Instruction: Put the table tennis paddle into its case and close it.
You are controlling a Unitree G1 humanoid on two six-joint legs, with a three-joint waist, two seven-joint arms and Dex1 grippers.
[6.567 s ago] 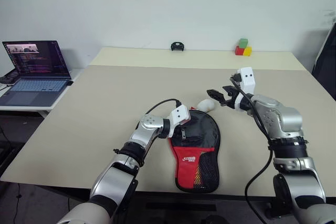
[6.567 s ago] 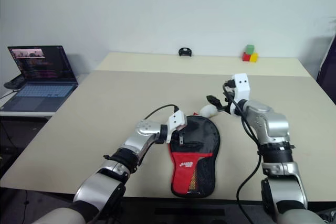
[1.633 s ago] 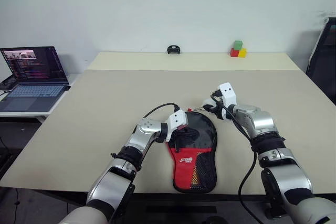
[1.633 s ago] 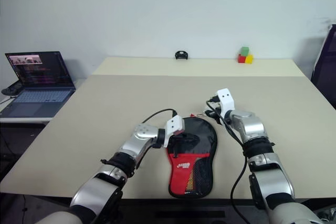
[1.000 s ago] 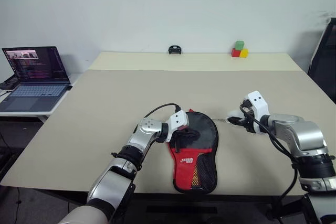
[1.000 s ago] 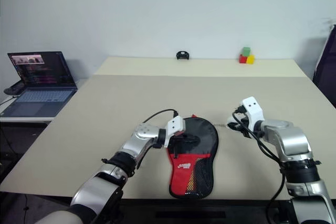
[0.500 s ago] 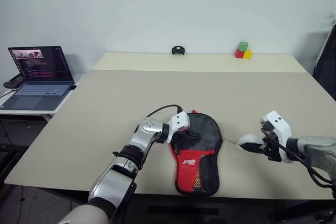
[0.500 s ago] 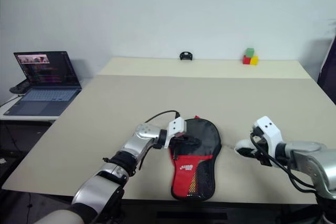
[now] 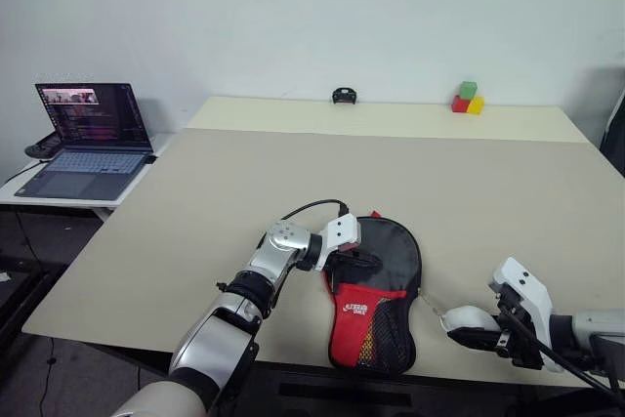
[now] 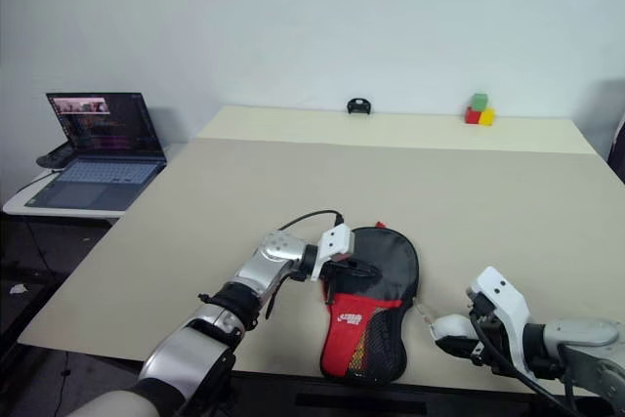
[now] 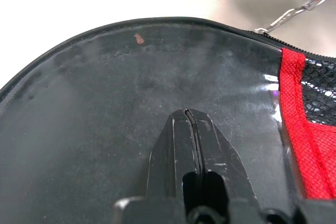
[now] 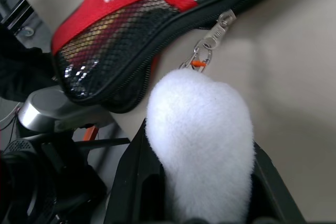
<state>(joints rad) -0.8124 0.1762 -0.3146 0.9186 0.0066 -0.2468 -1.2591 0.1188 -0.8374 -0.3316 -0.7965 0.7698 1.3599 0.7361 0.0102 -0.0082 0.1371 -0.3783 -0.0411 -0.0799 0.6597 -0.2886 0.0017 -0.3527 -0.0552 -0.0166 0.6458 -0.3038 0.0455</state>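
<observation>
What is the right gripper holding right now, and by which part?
The right gripper holds the white fluffy pom-pom clipped to the case's zipper pull, its fingers closed around the pom-pom's body. The case itself isn't gripped.

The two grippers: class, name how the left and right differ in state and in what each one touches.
The left gripper is shut, fingertips pressed on the black part of the case; the right gripper clamps the white fluffy pom-pom clipped to the case's zip pull. The left sits over the case; the right is off to its side, near the table's front edge. Both have black fingers.
</observation>
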